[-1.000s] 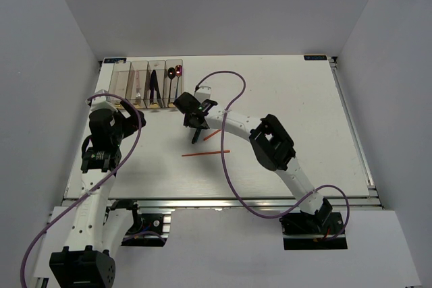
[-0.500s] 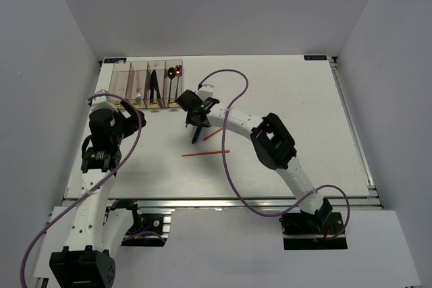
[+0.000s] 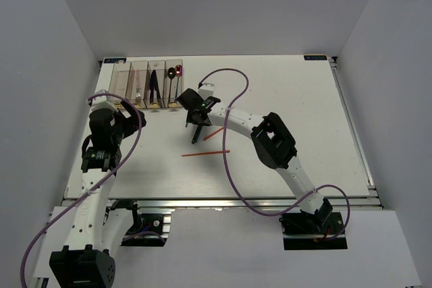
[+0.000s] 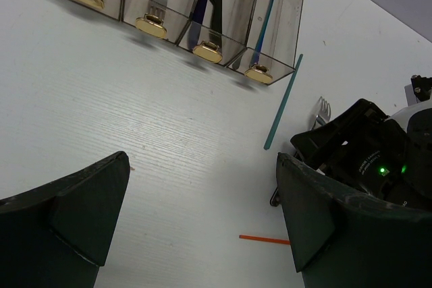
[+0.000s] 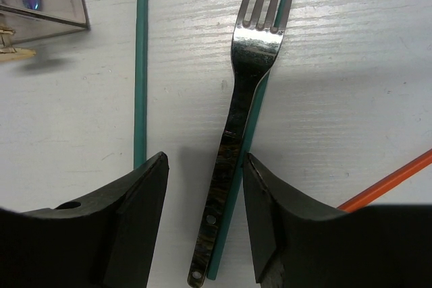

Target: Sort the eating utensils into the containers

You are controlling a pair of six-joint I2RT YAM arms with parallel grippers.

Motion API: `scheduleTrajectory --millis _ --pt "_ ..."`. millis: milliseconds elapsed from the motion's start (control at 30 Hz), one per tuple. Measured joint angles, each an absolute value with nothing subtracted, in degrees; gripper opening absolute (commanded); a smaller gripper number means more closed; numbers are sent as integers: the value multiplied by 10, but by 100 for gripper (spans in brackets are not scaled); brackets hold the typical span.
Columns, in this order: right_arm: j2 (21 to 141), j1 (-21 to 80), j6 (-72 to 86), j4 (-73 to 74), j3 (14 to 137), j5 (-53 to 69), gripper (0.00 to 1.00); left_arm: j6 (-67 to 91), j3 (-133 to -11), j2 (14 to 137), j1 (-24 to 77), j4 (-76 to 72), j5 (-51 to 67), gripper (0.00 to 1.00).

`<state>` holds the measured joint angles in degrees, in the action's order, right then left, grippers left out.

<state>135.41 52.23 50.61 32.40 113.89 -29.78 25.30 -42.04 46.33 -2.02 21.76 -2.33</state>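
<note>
My right gripper (image 3: 196,123) (image 5: 206,214) is open and low over the table, its fingers on either side of the handle of a silver fork (image 5: 247,92) without gripping it. The fork lies flat on a green chopstick (image 5: 237,200); a second green chopstick (image 5: 142,65) lies to its left. Two orange chopsticks (image 3: 206,154) (image 3: 213,135) lie nearby; one shows in the right wrist view (image 5: 391,180). The containers (image 3: 145,85) (image 4: 175,5) hold a fork, a dark blue knife and spoons. My left gripper (image 3: 123,111) (image 4: 202,214) is open and empty, just near of the containers.
The right arm's purple cable (image 3: 229,75) loops over the table behind the gripper. The table's left edge (image 3: 84,139) is close to my left arm. Grey walls enclose the table on three sides.
My right gripper has shifted slightly to the right. The left arm and the utensils have not moved.
</note>
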Motion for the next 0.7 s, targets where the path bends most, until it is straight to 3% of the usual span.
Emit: scheduleTrajectory --millis 700 --pt "1355 514 503 313 1141 -283 53 253 -420 464 -20 218 -22 98"
